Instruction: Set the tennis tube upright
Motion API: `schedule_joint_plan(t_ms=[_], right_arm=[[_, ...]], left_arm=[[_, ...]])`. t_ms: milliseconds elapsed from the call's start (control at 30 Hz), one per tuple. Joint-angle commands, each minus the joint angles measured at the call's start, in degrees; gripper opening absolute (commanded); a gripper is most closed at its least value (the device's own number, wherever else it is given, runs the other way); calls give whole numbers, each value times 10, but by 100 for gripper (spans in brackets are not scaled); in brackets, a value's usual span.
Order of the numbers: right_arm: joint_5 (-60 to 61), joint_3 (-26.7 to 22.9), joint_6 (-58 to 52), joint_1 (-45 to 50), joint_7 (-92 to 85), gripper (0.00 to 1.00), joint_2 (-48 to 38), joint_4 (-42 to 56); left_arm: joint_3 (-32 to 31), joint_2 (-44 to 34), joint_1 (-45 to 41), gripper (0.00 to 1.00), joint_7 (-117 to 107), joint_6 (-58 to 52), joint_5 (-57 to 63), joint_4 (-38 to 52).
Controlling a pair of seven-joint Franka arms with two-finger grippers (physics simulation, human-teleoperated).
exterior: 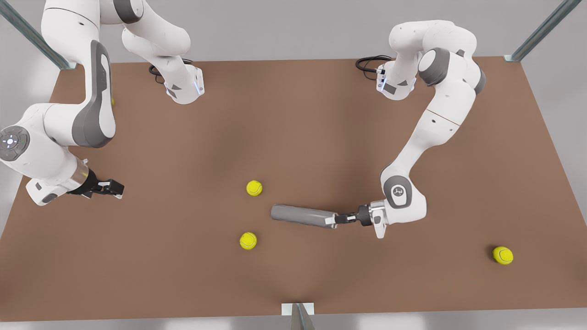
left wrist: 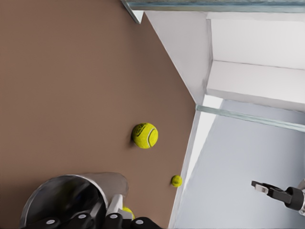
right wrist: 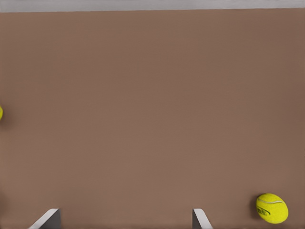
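The tennis tube (exterior: pixel 299 215) is a dark grey cylinder lying on its side on the brown table (exterior: pixel 321 114), a little to the front view's right of centre. My left gripper (exterior: pixel 331 220) is shut on the tube's end that points to the front view's right. In the left wrist view the tube's silvery open mouth (left wrist: pixel 71 195) faces the camera, with my left gripper (left wrist: pixel 106 208) clamped on its rim. My right gripper (exterior: pixel 117 189) hovers open near the table's edge at the front view's left, far from the tube, and it waits there. The right wrist view shows its fingertips (right wrist: pixel 48 218) spread wide over bare table.
Yellow tennis balls lie loose: one (exterior: pixel 254 188) just behind the tube, one (exterior: pixel 248 240) in front of it, one (exterior: pixel 502 255) far toward the front view's right. A metal post (exterior: pixel 298 316) stands at the table's near edge. The right gripper (left wrist: pixel 279 193) appears far off in the left wrist view.
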Motion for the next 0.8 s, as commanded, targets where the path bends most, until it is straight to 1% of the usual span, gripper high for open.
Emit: schedule_joint_plan(t_ms=[0,33,67,100,167,200,233,267,333,500,533,600,667,767], right_arm=[[0,0,0,0,0,100,0,0],[0,0,0,0,0,100,-1,0],[0,0,0,0,0,100,0,0],[0,0,0,0,0,100,0,0],[0,0,0,0,0,100,0,0],[0,0,0,0,0,100,0,1],[0,0,0,0,0,100,0,1],[0,0,0,0,0,100,0,0],[0,0,3,0,0,100,1,1],[0,0,5,0,0,100,1,1],[0,0,5,1,0,100,1,1],[0,0,5,0,0,100,0,1],[0,0,4,1,0,100,0,1],[0,0,4,0,0,100,0,0]], left_arm=[[-2,1,0,21,0,1,-2,0],[-4,1,0,23,0,8,-3,0],[-4,2,0,31,0,8,-4,0],[-4,2,0,36,0,8,-9,0],[-5,2,0,44,-1,7,-10,0],[-9,2,1,45,-1,8,-14,0],[-9,1,0,44,-1,8,-20,0],[-13,1,-1,41,-1,9,-27,0],[-23,3,-10,41,0,45,-39,0],[-23,6,-28,41,0,71,-63,0],[-23,6,-28,38,0,72,-63,1],[-23,4,-28,21,1,72,-62,0],[-24,2,-32,21,1,91,-63,0],[-24,3,-33,21,0,92,-64,0]])
